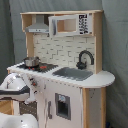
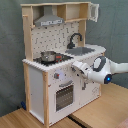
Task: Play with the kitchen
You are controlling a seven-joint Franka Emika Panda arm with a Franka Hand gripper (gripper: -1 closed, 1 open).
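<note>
Second exterior view shows my white arm reaching in from its right edge, wrist bent so that my gripper (image 2: 76, 66) sits against the front panel of the large white and light-wood toy kitchen (image 2: 36, 85), just under the counter edge and beside the small round knobs (image 2: 56, 76) above the oven door (image 2: 64, 96). The kitchen stands on a wooden tabletop (image 2: 100, 107) before a grey curtain, filling the middle of both exterior views, with a small metal pot (image 2: 48, 56) on the stovetop, a grey sink (image 2: 84, 50) and black curved faucet (image 2: 75, 38) beside it, and a grey hood (image 2: 49, 21) under the upper shelf. Whether my fingers are spread or closed I cannot tell; the wrist housing hides them, and in the first exterior view only the rounded arm link (image 1: 17, 85) shows at that picture's lower left, close to the kitchen's front. I judge the step in hand to be working something on that front panel, a knob or the top of the oven door. To do it well I should keep the approach square to the panel, make light contact, and avoid pushing sideways, since the toy looks light enough to slide or tip. If it is a knob, I should turn about its own axis rather than drag across it; if the door, pull along its hinge arc. My elbow should stay low and clear of the counter's overhang, so nothing knocks the pot.
</note>
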